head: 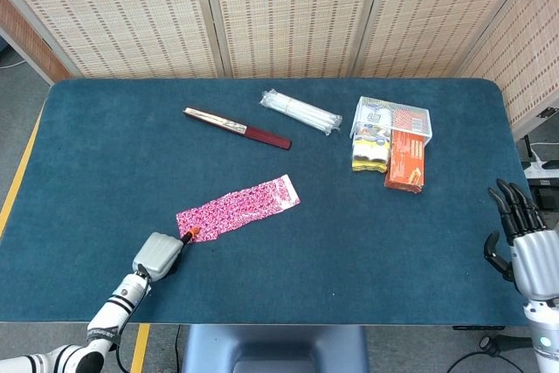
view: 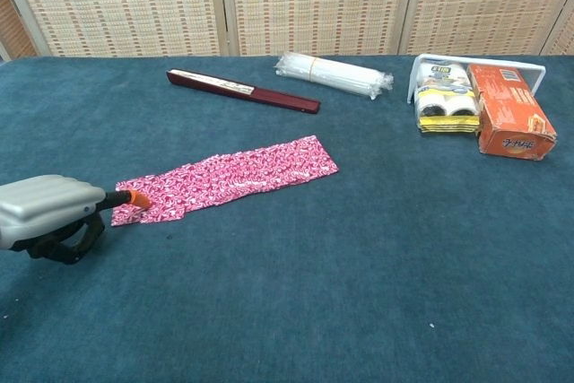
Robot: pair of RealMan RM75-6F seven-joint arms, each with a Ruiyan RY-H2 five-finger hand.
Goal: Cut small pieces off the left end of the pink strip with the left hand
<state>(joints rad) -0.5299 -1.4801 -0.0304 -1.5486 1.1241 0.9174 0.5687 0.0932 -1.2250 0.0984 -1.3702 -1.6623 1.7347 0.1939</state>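
While the left hand (view: 40,213) stretches out a finger with an orange tip (view: 136,197), that tip touches the left end of the pink strip (view: 229,178), which lies flat nearer the table's (head: 105,155) front-left corner. Toward the back edge lie a dark red stick (view: 242,90) and a clear packet (view: 333,74); boxes (view: 484,105) sit back-right. At the front-right corner the right hand (head: 524,242) hangs with fingers apart, holding nothing.

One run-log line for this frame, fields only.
left robot hand: stretches out orange-tipped finger | tip: on left end of pink strip | cut pieces: none visible | right robot hand: idle, holds nothing
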